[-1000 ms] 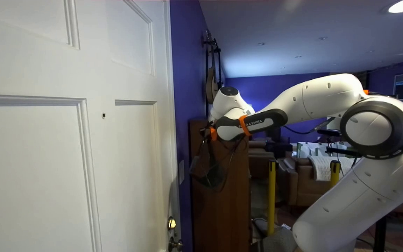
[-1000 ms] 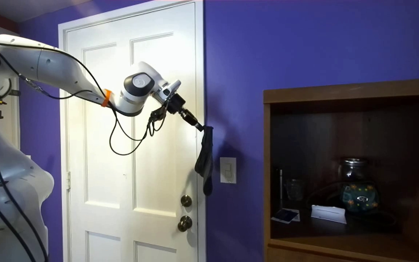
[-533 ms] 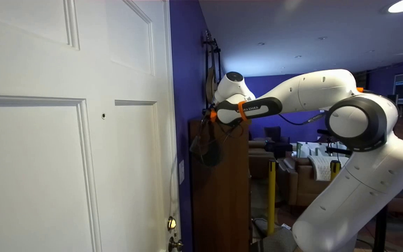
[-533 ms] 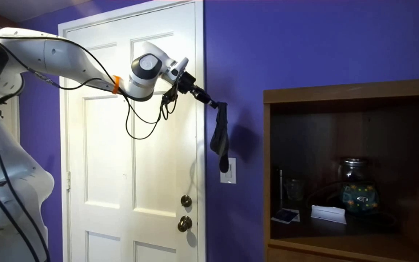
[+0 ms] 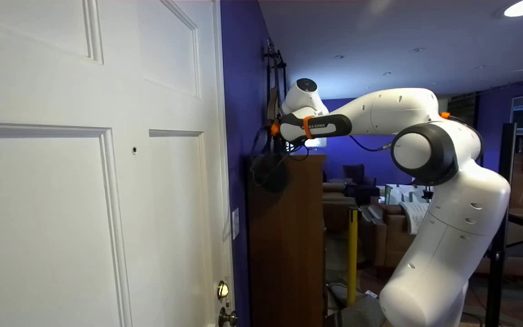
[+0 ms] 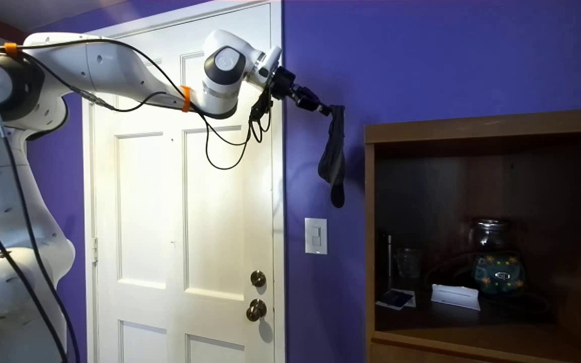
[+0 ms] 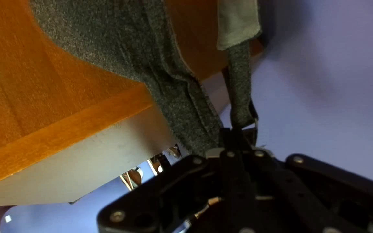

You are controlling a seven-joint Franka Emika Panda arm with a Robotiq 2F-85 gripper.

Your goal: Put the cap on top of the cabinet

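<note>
The dark grey cap [image 6: 334, 161] hangs down from my gripper [image 6: 328, 110] against the purple wall, left of the brown cabinet [image 6: 492, 126]. My gripper tips are a little higher than the cabinet's top edge there, and the cap hangs below that level. In an exterior view the cap [image 5: 270, 176] shows in front of the cabinet's side [image 5: 298, 245]; the gripper there is mostly hidden by the arm and cables. In the wrist view the fingers [image 7: 231, 134] are closed on the cap's edge [image 7: 186, 106], and the cabinet's wood [image 7: 53, 97] lies behind the cap.
A white door [image 6: 174, 212] and a light switch [image 6: 315, 236] are on the purple wall beside the cabinet. Guitars [image 5: 273, 100] hang on the wall beyond. The cabinet's open shelf holds a jar [image 6: 490, 234], a floral bag [image 6: 500, 274] and a white card [image 6: 455, 296].
The arm has risen and moved toward the cabinet, carrying the cap up and across from the door's edge to beside the cabinet. The gripper has kept hold of the cap.
</note>
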